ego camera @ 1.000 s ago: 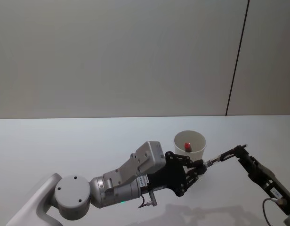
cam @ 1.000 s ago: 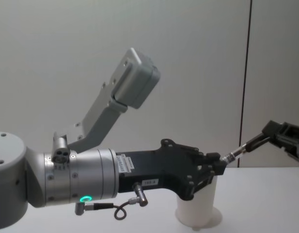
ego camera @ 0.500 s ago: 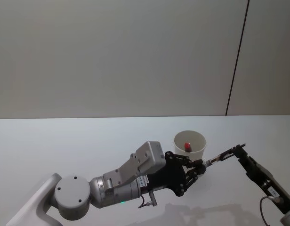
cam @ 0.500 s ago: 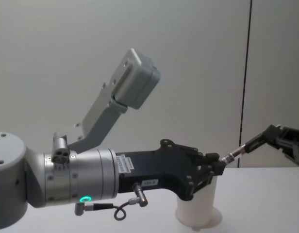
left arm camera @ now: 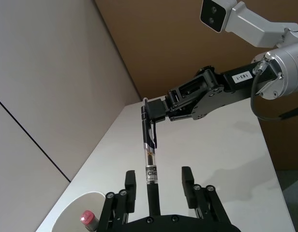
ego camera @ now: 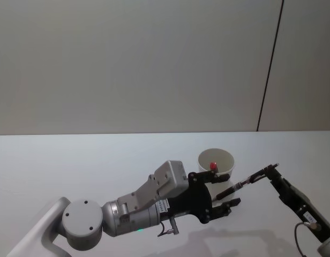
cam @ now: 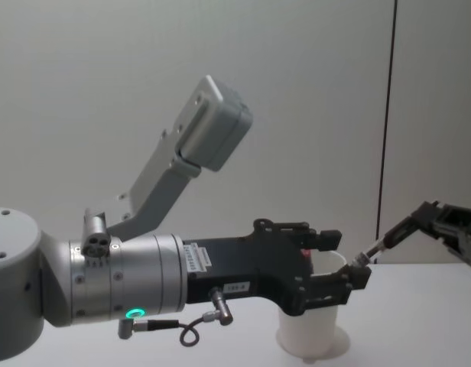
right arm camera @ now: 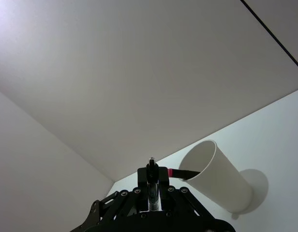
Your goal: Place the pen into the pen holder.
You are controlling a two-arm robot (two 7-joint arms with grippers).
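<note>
The pen point(ego camera: 248, 180) hangs tilted above the table, just right of the white paper-cup pen holder point(ego camera: 216, 160). My right gripper point(ego camera: 268, 171) is shut on the pen's right end. My left gripper point(ego camera: 229, 189) stands open around the other end, its fingers on either side without touching it. In the left wrist view the pen point(left arm camera: 148, 145) runs from between my open left gripper point(left arm camera: 158, 173) to the right gripper point(left arm camera: 151, 107). A red-capped item point(ego camera: 212, 165) is inside the pen holder. In the chest view the pen holder point(cam: 316, 329) stands behind the left gripper point(cam: 349, 258).
The white table point(ego camera: 74, 166) stretches bare to the left and behind the pen holder. A plain wall with a dark vertical seam point(ego camera: 269, 69) rises at the back. My left arm's grey forearm point(ego camera: 143, 206) lies across the front of the table.
My left gripper has opened and let go of the pen. The right gripper keeps hold of the pen, which has sunk slightly.
</note>
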